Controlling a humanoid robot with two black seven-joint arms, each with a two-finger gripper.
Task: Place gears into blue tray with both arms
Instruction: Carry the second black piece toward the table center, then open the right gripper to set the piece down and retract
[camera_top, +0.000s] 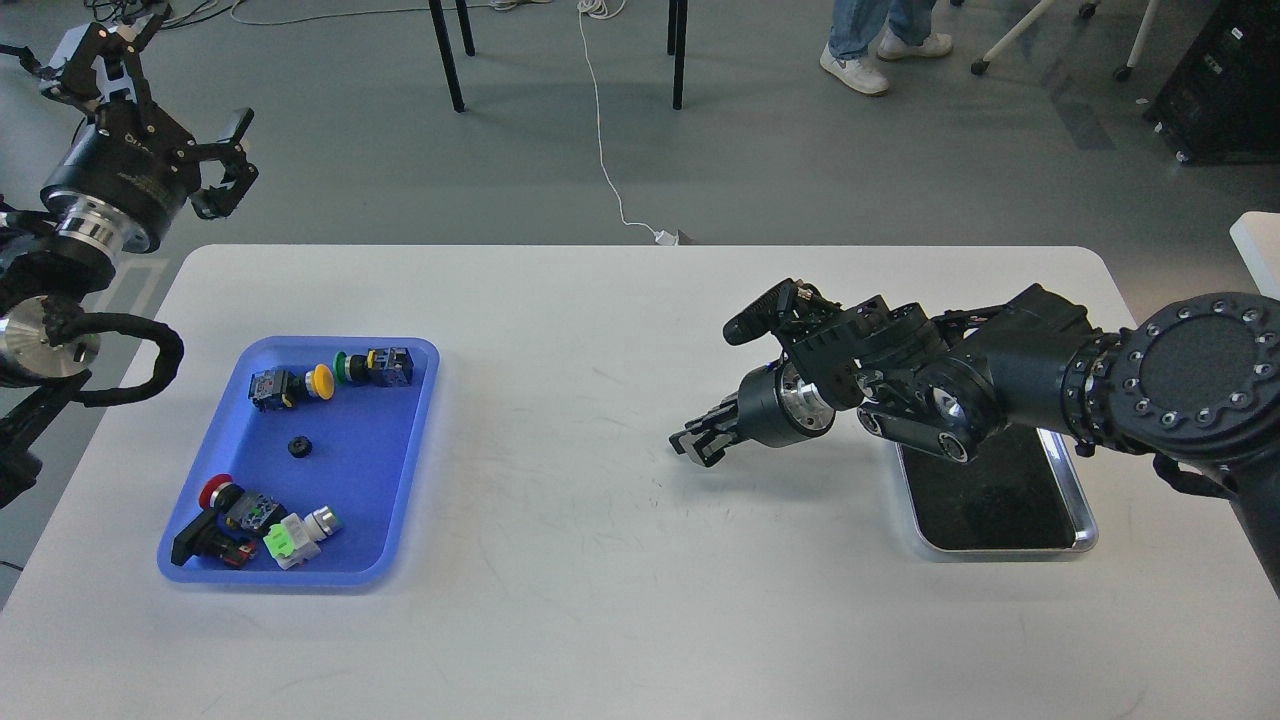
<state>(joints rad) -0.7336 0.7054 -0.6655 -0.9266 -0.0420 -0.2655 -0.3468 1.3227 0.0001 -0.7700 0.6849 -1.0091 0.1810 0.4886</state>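
The blue tray lies on the left of the white table. One small black gear rests near its middle, among several colourful push-button switches. My left gripper hangs open and empty beyond the table's far left corner, well away from the tray. My right gripper hovers low over the bare table right of centre and points left toward the blue tray. Its dark fingers sit close together, and I cannot make out whether anything is between them.
A shiny silver tray with a dark bottom sits at the right, partly covered by my right arm. Chair legs, a white cable and a person's feet are on the floor behind the table.
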